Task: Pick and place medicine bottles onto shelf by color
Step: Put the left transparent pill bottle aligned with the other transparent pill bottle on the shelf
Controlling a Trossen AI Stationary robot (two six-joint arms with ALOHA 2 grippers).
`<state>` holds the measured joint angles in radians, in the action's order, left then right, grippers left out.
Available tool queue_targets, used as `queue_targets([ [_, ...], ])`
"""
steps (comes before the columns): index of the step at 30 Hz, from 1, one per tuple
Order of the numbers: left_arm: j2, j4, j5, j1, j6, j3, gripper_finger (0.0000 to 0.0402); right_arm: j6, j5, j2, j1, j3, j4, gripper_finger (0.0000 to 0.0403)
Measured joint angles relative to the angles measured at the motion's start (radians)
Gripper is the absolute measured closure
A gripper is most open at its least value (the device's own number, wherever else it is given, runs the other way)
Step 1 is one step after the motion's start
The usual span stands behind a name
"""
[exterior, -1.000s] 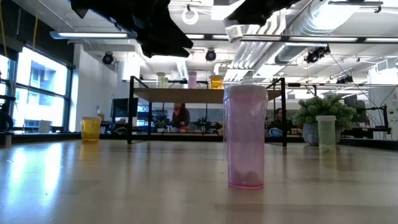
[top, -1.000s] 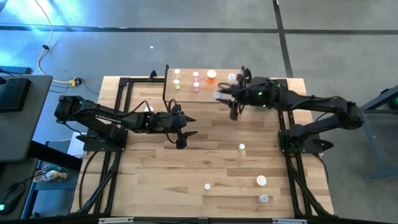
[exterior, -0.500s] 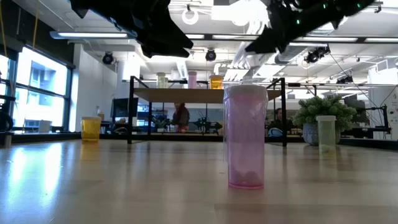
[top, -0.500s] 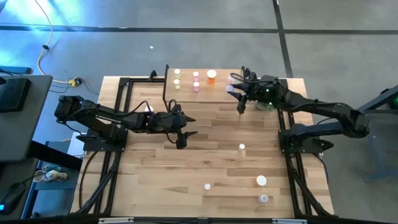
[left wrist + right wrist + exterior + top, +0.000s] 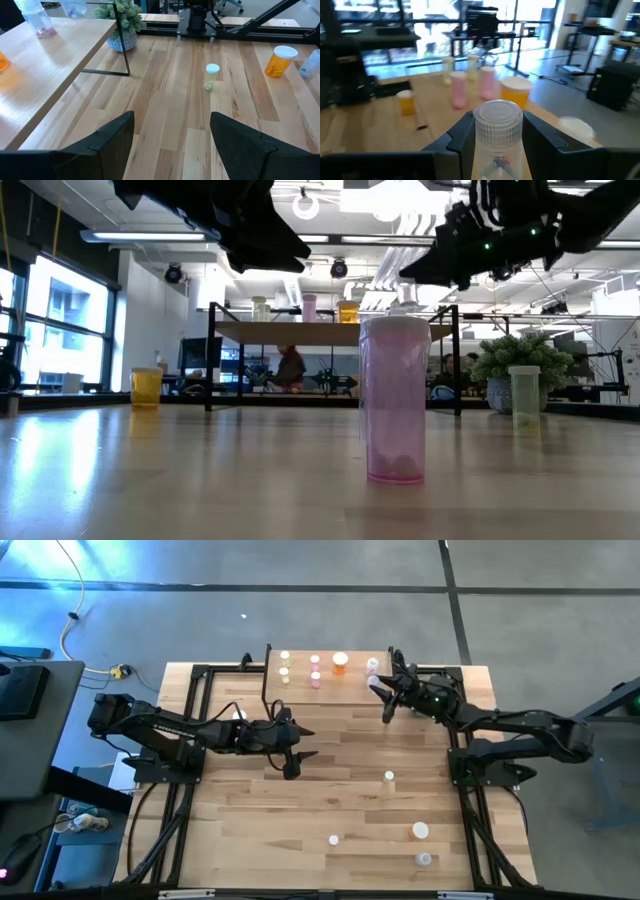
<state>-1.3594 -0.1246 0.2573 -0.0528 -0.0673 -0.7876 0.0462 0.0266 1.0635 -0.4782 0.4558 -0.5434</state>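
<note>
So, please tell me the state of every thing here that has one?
Right gripper: shut on clear bottle, above the shelf.
Left gripper: open, empty.
Shelf bottles: upright, capped.
Pink bottle: upright on the table.

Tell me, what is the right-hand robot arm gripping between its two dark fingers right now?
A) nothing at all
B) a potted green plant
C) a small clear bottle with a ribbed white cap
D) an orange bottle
C: the right wrist view shows the right gripper closed on a small clear bottle with a ribbed white cap, near the light-wood shelf.
</note>
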Motion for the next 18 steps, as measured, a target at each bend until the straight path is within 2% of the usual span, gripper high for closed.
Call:
queue_targets([
  [8,0.000,0.000,0.000,0.000,-0.009,0.000,0.0149,-0.046,0.029,0.079,0.000,-0.020,-0.075,0.0284],
  [12,0.000,0.000,0.000,0.000,-0.008,0.000,0.0149,-0.040,0.088,0.113,0.000,-0.019,-0.082,0.0284],
  [18,0.000,0.000,0.000,0.000,-0.008,0.000,0.0149,-0.039,0.120,0.128,0.000,-0.019,-0.088,0.0284],
])
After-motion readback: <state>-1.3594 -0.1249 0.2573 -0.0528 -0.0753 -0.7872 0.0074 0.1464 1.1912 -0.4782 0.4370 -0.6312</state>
